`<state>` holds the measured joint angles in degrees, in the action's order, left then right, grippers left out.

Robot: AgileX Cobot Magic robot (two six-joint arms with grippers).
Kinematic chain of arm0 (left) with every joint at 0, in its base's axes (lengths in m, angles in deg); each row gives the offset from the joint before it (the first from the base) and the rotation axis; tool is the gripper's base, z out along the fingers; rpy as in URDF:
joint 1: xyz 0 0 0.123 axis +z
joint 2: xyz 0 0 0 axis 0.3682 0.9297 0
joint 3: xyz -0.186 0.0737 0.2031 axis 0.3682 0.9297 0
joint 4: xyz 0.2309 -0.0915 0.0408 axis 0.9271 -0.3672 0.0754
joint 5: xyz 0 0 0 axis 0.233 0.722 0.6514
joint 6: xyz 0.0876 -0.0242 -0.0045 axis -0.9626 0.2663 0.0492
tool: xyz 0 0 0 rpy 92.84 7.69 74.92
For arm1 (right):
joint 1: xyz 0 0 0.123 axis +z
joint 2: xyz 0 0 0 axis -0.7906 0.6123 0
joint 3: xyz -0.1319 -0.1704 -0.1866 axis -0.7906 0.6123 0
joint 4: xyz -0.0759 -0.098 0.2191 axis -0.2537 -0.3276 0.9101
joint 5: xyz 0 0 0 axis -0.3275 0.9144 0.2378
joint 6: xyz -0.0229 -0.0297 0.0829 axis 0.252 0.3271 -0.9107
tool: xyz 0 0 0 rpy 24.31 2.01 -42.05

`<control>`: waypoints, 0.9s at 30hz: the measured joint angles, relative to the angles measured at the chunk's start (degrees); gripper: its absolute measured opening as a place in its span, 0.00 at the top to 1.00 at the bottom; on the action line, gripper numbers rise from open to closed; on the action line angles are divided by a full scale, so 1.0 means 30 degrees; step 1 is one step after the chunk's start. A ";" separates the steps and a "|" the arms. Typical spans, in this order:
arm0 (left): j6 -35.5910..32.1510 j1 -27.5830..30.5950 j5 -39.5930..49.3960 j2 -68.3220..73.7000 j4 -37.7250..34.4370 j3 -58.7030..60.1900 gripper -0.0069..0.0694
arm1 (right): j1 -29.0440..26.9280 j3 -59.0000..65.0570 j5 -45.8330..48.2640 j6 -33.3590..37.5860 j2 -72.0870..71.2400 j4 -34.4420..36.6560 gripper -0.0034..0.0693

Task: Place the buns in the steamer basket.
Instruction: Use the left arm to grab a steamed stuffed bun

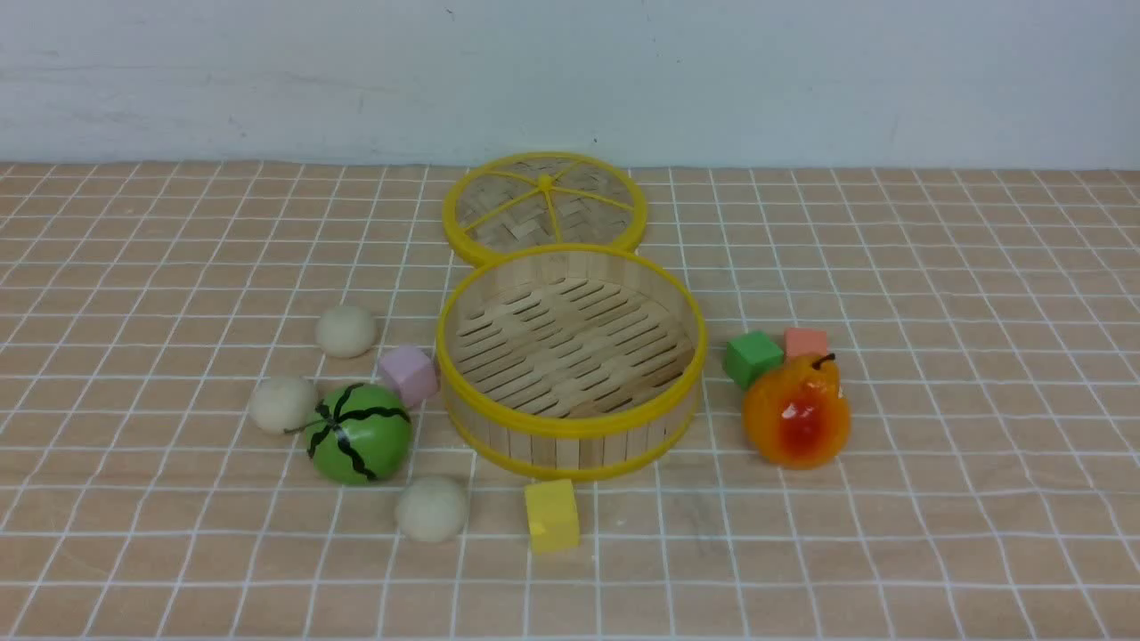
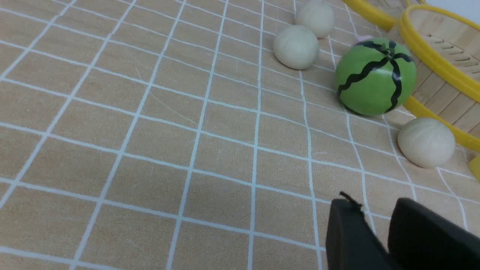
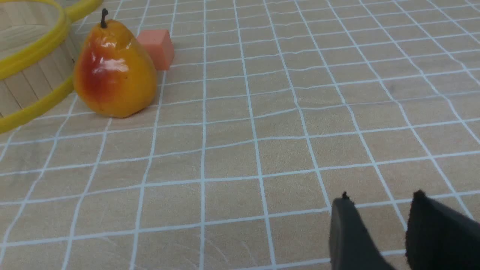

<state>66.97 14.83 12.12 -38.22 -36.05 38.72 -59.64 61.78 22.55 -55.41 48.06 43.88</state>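
Buns [image 1: 432,508] left of the basket [image 1: 570,425] look light (probably soft); pinch across the middle. Left gripper [image 2: 375,205], right gripper [image 3: 381,197]: part-open, empty.

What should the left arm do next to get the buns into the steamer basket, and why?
Probably ease the left pincer toward the small cream-white round bun lying nearest it, beside the round yellow-rimmed bamboo steamer basket. The basket is empty, all three buns lie outside it on the robot's left, and that pincer is open, holding nothing.
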 joint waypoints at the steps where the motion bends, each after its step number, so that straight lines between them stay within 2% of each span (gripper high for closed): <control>1: 0.0000 0.0000 0.0000 0.0000 0.0000 0.0000 0.68 | 0.0000 0.0000 0.0000 0.0000 0.0000 0.0000 0.62; 27: 0.0000 0.0000 0.0000 0.0000 0.0093 0.0000 0.67 | 0.0000 0.0000 0.0000 0.0000 0.0000 0.0000 0.62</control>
<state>66.97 14.83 12.12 -38.22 -35.77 38.72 -59.64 61.78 22.55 -55.41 48.06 43.88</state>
